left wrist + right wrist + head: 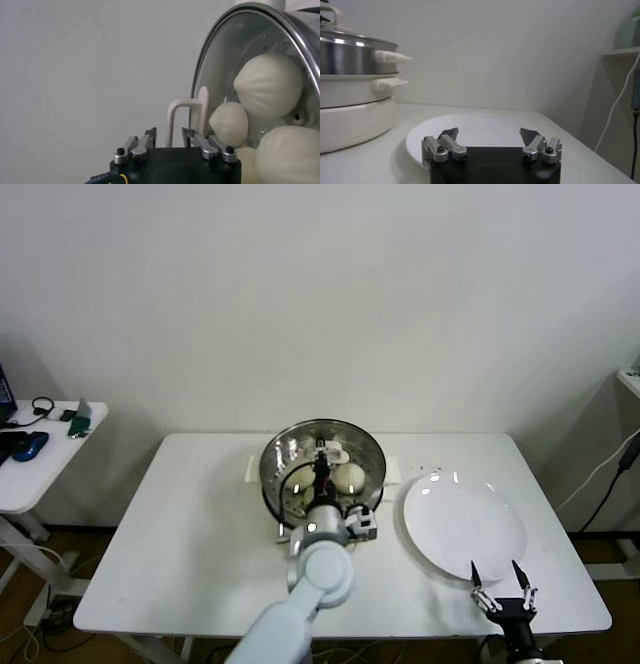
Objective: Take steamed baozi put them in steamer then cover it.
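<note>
Resting on the steamer over the buns, the lid could be dragged askew, perhaps, by the half-open left pincer straddling its handle; the right pincer is open, idle.

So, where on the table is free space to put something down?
Bare patches: the table's left side, from the steamer to the left edge, and the near strip left of the plate. Crowded: the middle, where the left end effector hangs over the cover, and the plate's corner.
</note>
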`<state>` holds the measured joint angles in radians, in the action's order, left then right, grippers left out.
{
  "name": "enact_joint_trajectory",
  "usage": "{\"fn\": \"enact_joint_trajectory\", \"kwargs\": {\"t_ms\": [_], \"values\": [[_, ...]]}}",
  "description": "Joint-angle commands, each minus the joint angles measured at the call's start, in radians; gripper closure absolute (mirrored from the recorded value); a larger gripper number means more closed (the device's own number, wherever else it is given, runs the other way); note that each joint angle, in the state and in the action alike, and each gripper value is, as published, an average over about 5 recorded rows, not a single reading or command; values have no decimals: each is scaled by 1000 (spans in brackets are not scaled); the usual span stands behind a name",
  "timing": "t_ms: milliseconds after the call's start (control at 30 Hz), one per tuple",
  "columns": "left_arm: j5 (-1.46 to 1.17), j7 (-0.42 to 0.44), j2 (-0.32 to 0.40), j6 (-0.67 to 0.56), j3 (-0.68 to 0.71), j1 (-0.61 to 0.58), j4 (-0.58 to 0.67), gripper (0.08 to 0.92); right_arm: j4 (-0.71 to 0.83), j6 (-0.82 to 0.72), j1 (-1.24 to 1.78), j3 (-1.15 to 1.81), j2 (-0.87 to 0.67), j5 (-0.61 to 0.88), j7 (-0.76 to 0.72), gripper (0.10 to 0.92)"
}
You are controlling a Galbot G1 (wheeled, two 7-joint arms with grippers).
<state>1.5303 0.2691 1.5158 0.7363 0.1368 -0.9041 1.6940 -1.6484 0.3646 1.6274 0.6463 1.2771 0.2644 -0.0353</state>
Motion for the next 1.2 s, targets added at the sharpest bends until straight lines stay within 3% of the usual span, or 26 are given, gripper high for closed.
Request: {"fn": "enact_joint_trajectory", "kwargs": {"t_ms": [33, 233, 467, 600, 700, 867, 933, 1033, 1200], "values": [[-84, 13, -113, 43, 1, -43, 171, 560, 0, -9, -3, 1, -2, 1, 3, 203], [-204, -43, -221, 30, -32, -126, 347, 387, -5, -27, -9, -4, -2, 8, 14, 202], [-595, -272, -386, -119, -157, -255, 506, 202, -24, -24, -15, -16, -6, 28, 53, 203], [-920, -464, -391, -291, -303, -334, 525, 179, -47, -33, -22, -21, -7, 34, 65, 203], [-1165, -539, -355, -431, -453, -398, 530, 177, -61, -46, -27, -22, -1, 28, 63, 203], [-1534, -524, -284, -705, -654, -507, 471, 177, -60, -47, -32, -22, 4, -1, 63, 202], [-1663, -480, -276, -781, -704, -551, 416, 177, -54, -44, -34, -23, 2, -1, 61, 203], [-1746, -375, -282, -889, -744, -604, 312, 177, -40, -35, -37, -27, -3, 1, 54, 203], [-1793, -298, -286, -1041, -726, -616, 138, 177, -25, -19, -40, -34, -8, 13, 44, 202]]}}
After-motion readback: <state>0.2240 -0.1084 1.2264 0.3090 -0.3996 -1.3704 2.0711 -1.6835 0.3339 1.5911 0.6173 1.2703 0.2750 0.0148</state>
